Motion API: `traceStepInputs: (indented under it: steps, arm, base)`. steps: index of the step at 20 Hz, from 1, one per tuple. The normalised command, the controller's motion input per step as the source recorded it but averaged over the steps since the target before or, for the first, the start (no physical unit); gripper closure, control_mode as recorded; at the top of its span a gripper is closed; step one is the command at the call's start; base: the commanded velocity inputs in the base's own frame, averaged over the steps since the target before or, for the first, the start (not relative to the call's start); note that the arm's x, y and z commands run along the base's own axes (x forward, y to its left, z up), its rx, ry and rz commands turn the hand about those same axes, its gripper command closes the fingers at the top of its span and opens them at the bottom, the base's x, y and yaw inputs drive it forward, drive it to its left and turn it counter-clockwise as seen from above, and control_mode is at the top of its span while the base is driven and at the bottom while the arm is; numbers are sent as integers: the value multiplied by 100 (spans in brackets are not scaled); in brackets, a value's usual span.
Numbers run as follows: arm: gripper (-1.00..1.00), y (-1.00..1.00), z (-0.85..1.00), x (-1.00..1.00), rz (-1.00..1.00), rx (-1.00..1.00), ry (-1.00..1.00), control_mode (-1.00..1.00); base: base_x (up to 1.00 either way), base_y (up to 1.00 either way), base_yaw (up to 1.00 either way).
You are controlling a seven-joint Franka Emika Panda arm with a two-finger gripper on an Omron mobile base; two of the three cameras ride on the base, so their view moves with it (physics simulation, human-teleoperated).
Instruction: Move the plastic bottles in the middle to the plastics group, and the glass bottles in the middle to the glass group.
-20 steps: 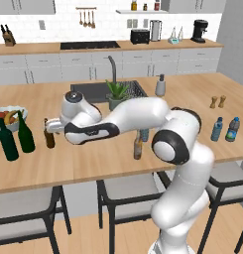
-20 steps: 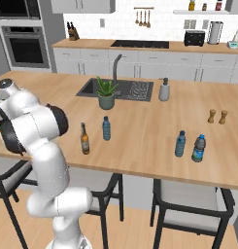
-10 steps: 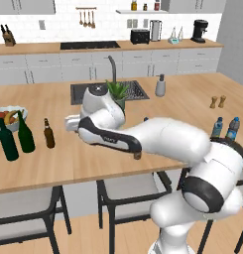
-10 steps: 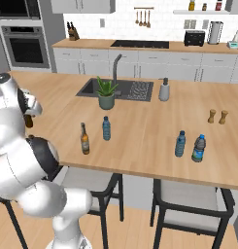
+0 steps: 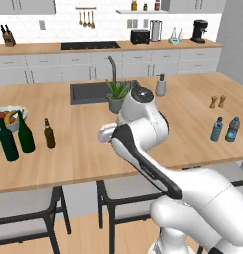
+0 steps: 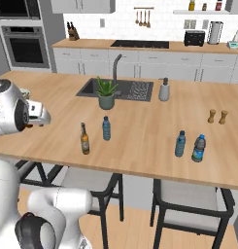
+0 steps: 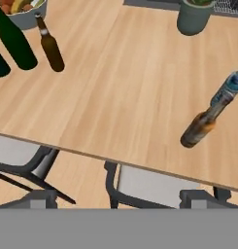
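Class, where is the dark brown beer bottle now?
In the left base view, the dark brown beer bottle stands on the counter's left side, just right of two green wine bottles.

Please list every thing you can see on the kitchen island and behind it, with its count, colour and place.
Wine bottles: two, dark green, left end of island.
Beer bottle: one, dark brown, beside the wine bottles.
Beer bottle: one, amber, middle, near front edge.
Plastic bottle: one, light blue, middle.
Water bottles: two, blue, right side.
Fruit bowl: one, pale, behind the wine bottles.
Potted plant: one, green, by the sink.
Sink: one, dark, with faucet.
Soap dispenser: one, grey.
Shakers: two, brown, far right.
Stools: dark-framed, in front.
Arm: white.
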Motion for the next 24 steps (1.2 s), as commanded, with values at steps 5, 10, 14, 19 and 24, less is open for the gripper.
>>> traceStepInputs:
  steps: [5, 10, 14, 19, 24]
  arm:
    - [-100, -100, 0, -23, 1, 14, 0, -100]
    - [-100, -100, 41, 23, 1, 4, 8, -100]
    - [-100, -63, 21, 26, -12, 0, 35, -100]
    - [-100, 15, -1, 11, -7, -15, 19, -100]
    - [-100, 13, -18, 1, -2, -8, -8, -100]
  base:
    - [0, 0, 0]
    - [0, 0, 0]
    - [0, 0, 0]
    - [0, 0, 0]
    - [0, 0, 0]
